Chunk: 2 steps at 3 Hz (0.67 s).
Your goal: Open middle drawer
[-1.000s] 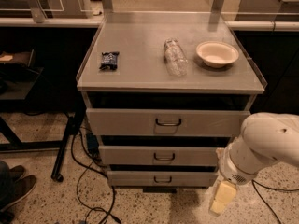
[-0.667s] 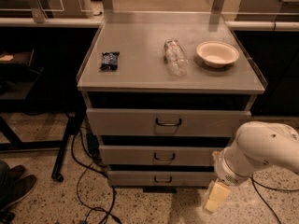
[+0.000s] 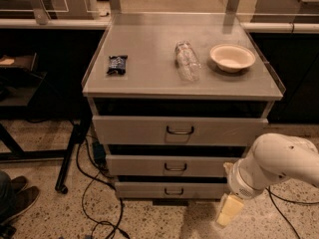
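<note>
The gripper hangs low, apparently empty; how wide it stands I cannot tell. The middle drawer sits up-left of it: stiff metal, probably light-sliding. Take its small wire handle.

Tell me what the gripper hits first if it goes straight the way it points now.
The gripper sits low, right of and below the middle drawer, pointing down and slightly left. First in line looks like the speckled floor, not the drawer, though depth is unclear.
</note>
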### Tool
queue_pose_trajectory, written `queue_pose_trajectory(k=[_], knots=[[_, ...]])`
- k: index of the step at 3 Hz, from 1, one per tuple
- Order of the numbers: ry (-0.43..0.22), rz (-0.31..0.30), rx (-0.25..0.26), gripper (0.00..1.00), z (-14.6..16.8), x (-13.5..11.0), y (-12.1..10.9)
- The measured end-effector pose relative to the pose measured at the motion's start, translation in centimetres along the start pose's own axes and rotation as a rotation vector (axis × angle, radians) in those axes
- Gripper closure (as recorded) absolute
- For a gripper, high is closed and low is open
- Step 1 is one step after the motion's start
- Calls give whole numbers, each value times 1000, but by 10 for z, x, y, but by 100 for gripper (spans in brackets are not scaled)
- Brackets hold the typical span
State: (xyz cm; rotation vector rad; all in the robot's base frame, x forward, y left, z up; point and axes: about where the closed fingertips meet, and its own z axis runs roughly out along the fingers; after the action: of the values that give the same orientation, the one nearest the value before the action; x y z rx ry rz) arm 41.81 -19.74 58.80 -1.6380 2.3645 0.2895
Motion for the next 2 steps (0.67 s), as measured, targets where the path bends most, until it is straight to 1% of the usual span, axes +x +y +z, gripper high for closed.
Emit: queue_pose_trajectory(k=[1, 2], knots=[[-37, -4, 1, 0, 16, -1, -9], [-126, -10, -6, 0, 51, -8, -40]])
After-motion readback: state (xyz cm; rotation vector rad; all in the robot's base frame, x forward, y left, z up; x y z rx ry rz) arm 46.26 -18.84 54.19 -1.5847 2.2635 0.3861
